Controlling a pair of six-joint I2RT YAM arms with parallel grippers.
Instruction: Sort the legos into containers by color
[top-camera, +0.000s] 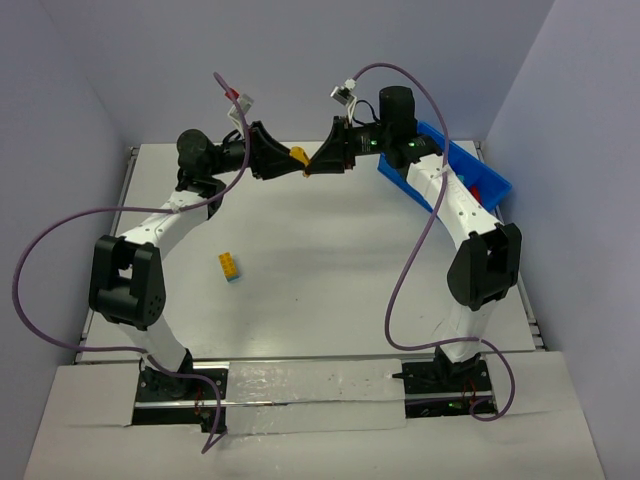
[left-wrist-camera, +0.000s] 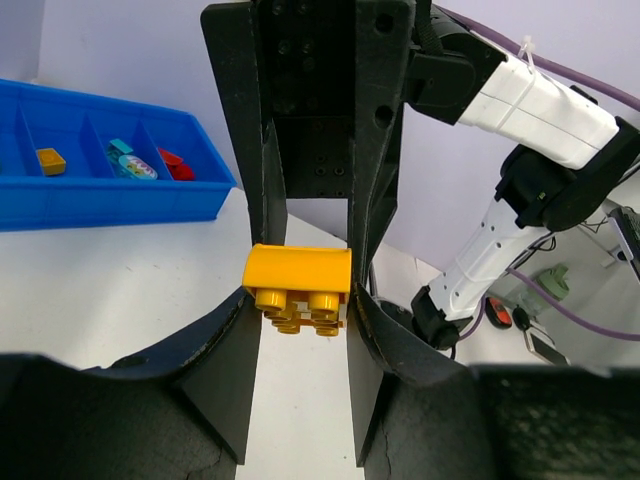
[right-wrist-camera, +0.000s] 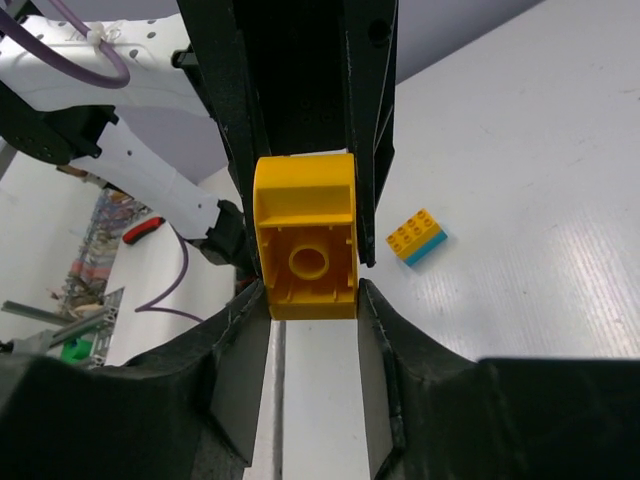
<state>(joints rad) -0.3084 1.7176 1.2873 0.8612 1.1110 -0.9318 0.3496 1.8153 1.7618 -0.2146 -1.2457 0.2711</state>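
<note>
One yellow studded lego (left-wrist-camera: 298, 272) is clamped by left gripper (left-wrist-camera: 303, 302) and right gripper (right-wrist-camera: 311, 292).

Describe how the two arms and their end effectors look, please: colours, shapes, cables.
The left arm and the right arm have white link covers and bulky black joints. The left end effector and the right end effector are black and two-fingered. A purple cable runs along each arm.

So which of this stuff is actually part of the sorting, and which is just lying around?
Part of the job: yellow brick, gripped by left fingers and right fingers; yellow-and-blue pair on the table; blue bin; sorted bricks inside.
Lying about: purple cables; red-handled tool off the table.
</note>
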